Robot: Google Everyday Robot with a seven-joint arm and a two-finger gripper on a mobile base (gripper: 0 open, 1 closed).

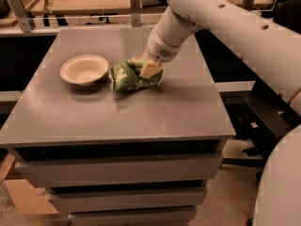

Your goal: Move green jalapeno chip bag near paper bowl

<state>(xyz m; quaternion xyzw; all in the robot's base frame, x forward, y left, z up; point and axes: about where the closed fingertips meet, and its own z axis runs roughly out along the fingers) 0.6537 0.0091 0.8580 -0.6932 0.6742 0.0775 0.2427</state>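
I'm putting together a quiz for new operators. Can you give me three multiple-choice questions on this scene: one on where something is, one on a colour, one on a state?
1. Where is the chip bag?
A. in the bowl
B. on the table, beside the bowl
C. on the floor

2. What colour is the bag?
A. red
B. blue
C. green

3. How does the bowl stand?
A. upright and empty
B. upside down
C. upright, full of chips

Answers:
1 B: the bag lies on the grey top next to the bowl, with the gripper at the bag's end away from the bowl.
2 C: its wrapper is green.
3 A: its open side faces up and nothing lies in it.
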